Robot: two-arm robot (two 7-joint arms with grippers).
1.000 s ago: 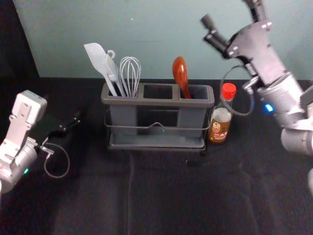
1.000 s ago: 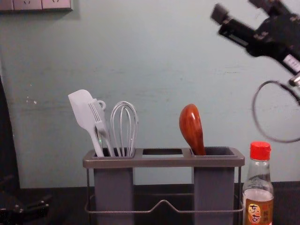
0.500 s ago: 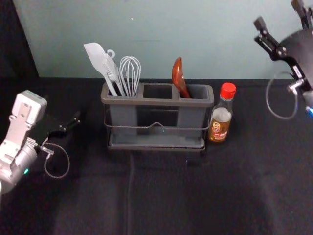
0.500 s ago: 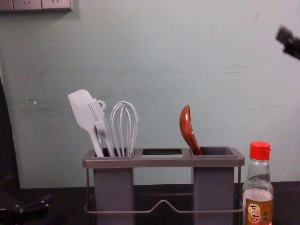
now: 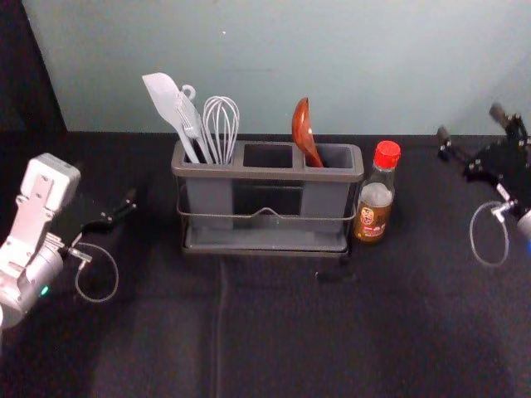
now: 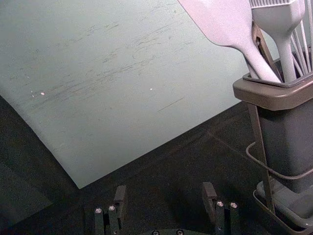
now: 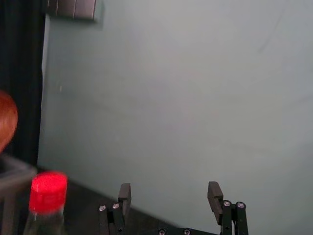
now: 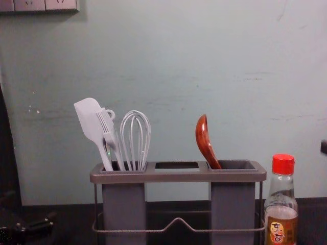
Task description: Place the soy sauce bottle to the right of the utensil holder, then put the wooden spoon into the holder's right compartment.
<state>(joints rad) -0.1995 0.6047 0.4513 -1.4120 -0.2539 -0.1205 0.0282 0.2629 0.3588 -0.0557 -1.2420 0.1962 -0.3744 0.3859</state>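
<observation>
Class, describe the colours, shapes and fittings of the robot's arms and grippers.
The left arm is pale grey, partly boxy, with a green light and a looped cable. The left gripper and right gripper are black, with block-tipped fingers and shiny screws; the right one has another looped cable.

I am holding my left arm at the left edge, and a little green light is glowing on it. My left gripper is pointing in toward the middle, and its two fingers are standing wide apart. At the far right, my right gripper is pointing forward and a bit left, with its fingers spreading wide too. A wire loop is hanging below it.
</observation>
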